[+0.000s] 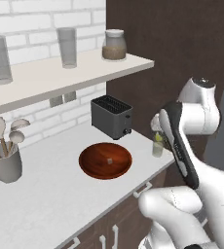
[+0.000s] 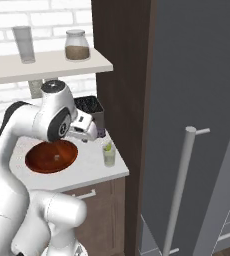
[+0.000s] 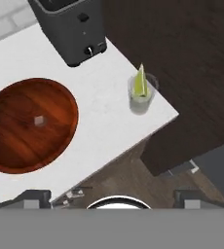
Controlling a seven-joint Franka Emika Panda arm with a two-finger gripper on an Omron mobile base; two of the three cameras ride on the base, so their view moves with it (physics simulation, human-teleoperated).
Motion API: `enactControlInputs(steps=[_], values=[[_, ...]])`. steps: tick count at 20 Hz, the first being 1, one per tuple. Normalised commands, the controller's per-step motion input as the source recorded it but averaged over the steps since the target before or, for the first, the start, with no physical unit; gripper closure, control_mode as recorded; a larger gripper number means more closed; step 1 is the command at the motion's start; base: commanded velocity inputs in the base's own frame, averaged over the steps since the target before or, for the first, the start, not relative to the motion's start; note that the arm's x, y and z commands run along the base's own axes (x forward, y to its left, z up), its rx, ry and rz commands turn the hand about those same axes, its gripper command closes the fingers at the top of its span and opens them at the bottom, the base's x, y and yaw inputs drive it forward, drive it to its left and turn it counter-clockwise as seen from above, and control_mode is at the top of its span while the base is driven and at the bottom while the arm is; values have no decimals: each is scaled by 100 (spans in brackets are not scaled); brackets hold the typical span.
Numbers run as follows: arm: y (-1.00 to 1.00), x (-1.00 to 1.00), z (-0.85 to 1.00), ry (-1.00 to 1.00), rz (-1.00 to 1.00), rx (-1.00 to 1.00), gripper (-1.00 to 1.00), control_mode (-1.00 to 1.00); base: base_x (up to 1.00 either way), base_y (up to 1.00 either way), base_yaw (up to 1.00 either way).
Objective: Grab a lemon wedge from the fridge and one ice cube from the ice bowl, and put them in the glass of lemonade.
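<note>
The glass of lemonade (image 3: 141, 98) stands at the counter's right corner, and the pale yellow lemon wedge (image 3: 140, 83) sticks up out of it. That glass (image 2: 109, 156) is just right of my hand (image 2: 85, 128), which hovers over the counter. The reddish-brown ice bowl (image 3: 16, 141) lies left of the glass with one small ice cube (image 3: 39, 120) near its middle. My gripper (image 3: 111, 197) is open and empty, looking down at the counter's front edge between bowl and glass. The grey fridge (image 2: 202, 90) stands to the right, its door swung open with a long handle (image 2: 179, 190).
A dark toaster (image 1: 111, 116) sits behind the bowl (image 1: 94, 168). A grey utensil cup (image 1: 6, 166) stands at the far left. The wall shelf (image 1: 60, 78) carries tall glasses (image 1: 67, 46) and a jar (image 1: 114, 45). A dark brown cabinet (image 2: 122, 60) rises between counter and fridge.
</note>
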Motion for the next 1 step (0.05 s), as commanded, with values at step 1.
enactControlInputs(steps=[1], values=[[36,-59,64,0,15,0,-100,-100,0,0,0]])
